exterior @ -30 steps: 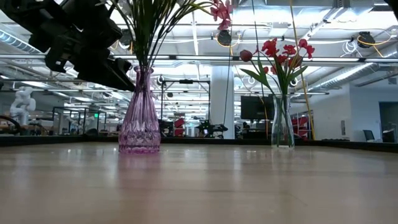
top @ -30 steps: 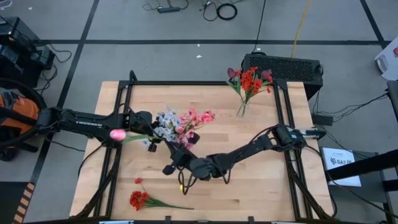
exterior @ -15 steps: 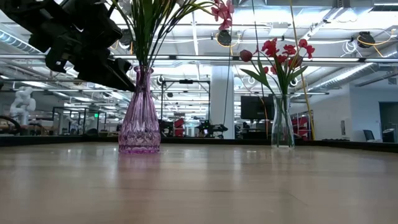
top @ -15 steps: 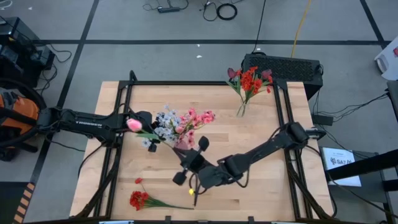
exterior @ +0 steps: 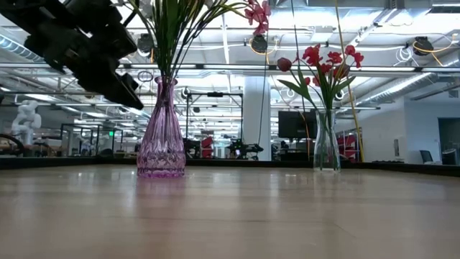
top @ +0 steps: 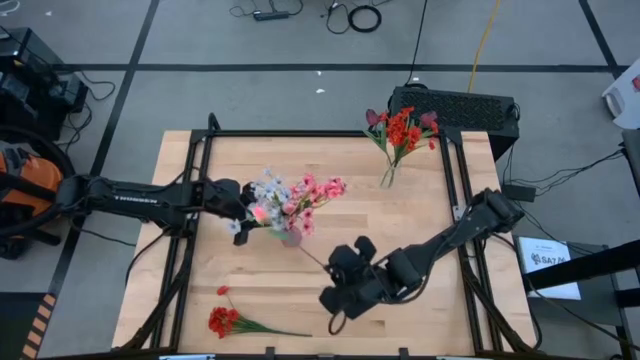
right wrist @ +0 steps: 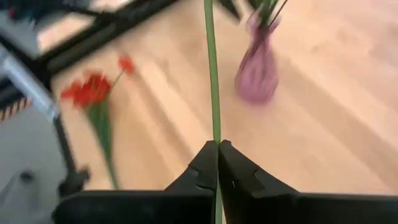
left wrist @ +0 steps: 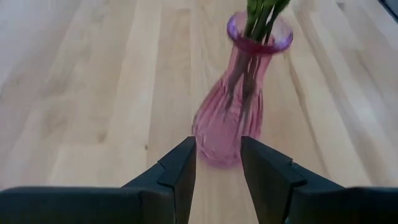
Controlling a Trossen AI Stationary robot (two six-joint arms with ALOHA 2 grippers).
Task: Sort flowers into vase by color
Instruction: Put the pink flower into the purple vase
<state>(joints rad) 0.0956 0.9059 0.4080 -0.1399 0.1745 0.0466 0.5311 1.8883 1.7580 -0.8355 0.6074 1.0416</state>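
Right gripper [right wrist: 217, 163]: I see it pinching a green stem [right wrist: 211, 74], near the pink vase [right wrist: 257, 70]. Left gripper [left wrist: 217, 165]: fingers parted, empty, beside that vase. Red spray [top: 228, 322] lies at the table's [top: 400, 220] front edge.

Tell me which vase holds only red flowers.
The clear vase at the table's far right edge holds red flowers only. The pink vase mid-table holds pink and pale blue-white ones.
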